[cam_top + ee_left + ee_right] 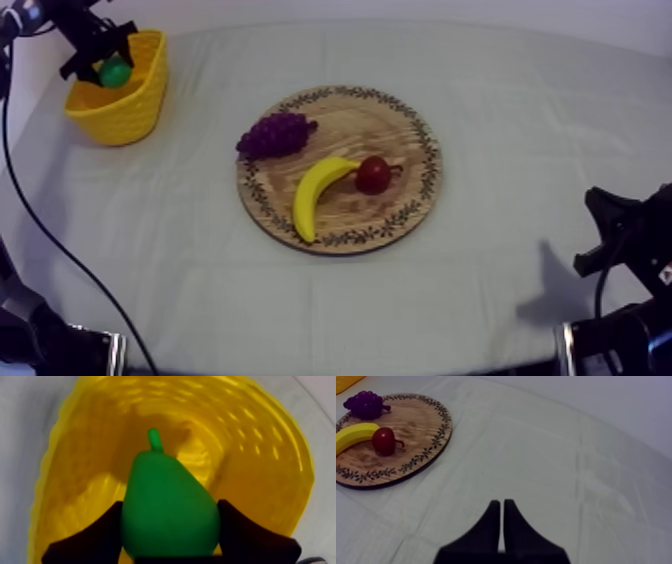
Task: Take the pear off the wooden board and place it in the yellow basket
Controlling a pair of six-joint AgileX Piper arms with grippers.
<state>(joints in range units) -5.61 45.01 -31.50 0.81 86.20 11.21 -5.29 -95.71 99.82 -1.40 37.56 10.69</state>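
One pear (167,508) is being released by left end effector (112,66) into yellow basket (272,451); right end effector (502,507) clenched.

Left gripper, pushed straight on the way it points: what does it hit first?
Probably the basket's inside: the left gripper, opening around the pear, points into it, so the pear would touch first.

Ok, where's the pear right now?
The pear is being let go by the left gripper at the mouth of the yellow basket, at the top view's upper left, well away from the wooden board.
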